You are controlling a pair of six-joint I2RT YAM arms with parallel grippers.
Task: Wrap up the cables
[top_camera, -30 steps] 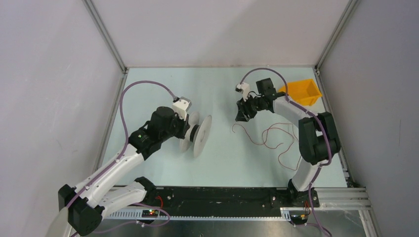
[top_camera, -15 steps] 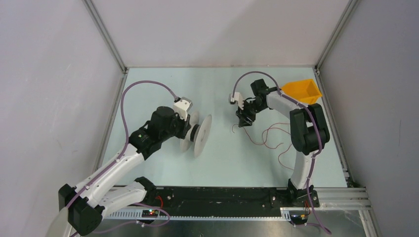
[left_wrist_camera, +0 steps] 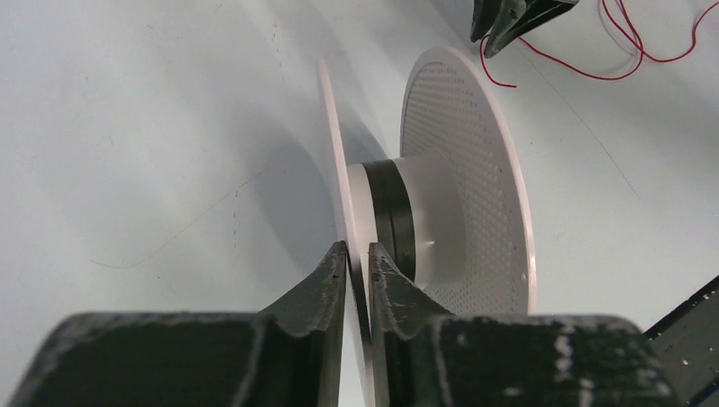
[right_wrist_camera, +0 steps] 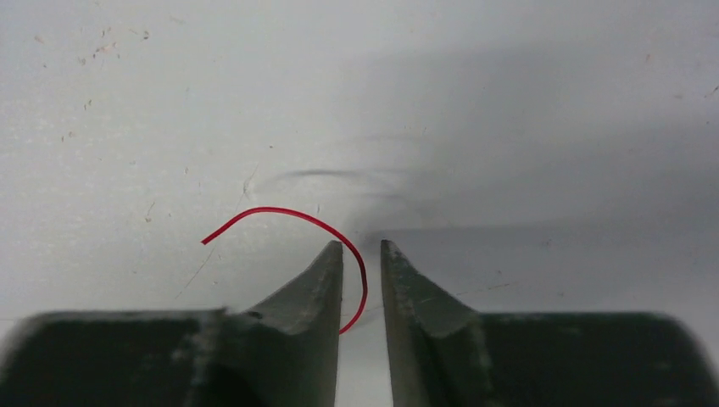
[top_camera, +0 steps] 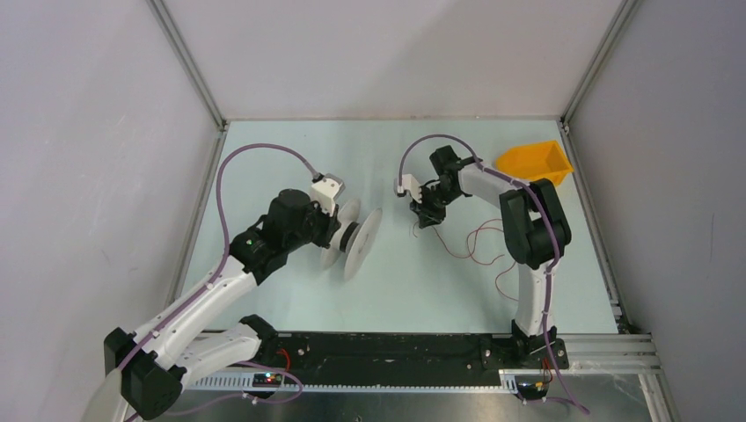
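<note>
Pinching spool rim with left hand, steadying it upright for winding; straddling cable end with right hand, jaws slightly parted, unclamped.

Thin red cables in loose loops

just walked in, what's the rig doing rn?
Cable wrapping, early stage. Left gripper is clamped on one flange of the spool, holding it on edge. Right gripper is down at the free end of the wire, which passes between its fingers; the jaws show a gap, so it isn't pinched yet. The rest of the wire lies in loose loops on the table, apart from the spool. Orange bin sits far right.
</note>
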